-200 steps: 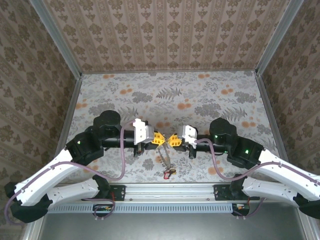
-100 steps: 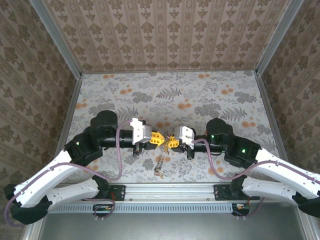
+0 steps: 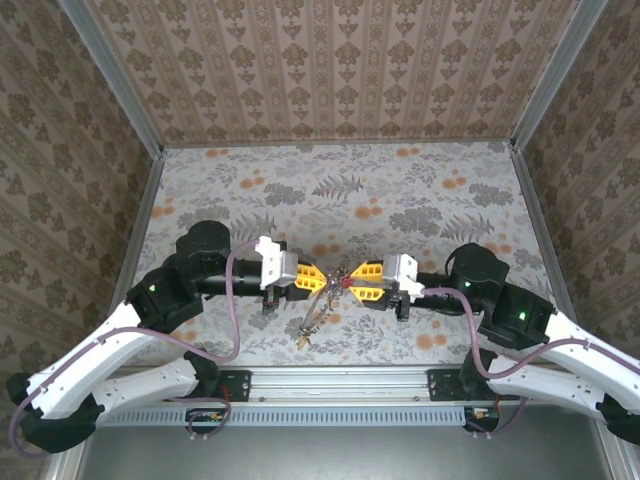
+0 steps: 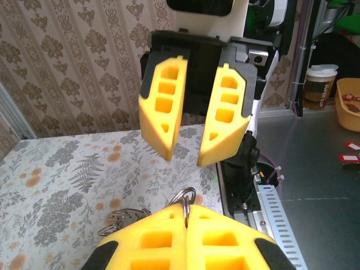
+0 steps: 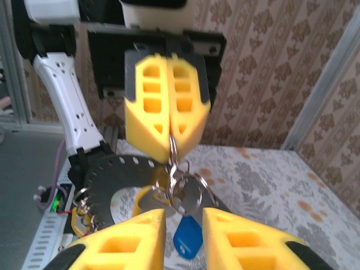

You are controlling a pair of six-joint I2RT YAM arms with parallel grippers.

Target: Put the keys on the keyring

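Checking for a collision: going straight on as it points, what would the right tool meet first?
Likely the keys hanging from the keyring in the left tool, just ahead of the right tool's open fingers; depth unclear.

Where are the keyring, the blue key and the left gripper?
keyring [image 3: 316,310], top view, hanging chain part
blue key [image 5: 187,236], right wrist view, plastic head
left gripper [image 5: 170,147], right wrist view, tips of its shut jaws

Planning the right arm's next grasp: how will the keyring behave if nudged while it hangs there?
Probably floppy: the keyring droops in loose loops below the shut left gripper. Likely to swing, since the blue key dangles freely beneath. Seemingly light, as a fingertip pinch carries it.
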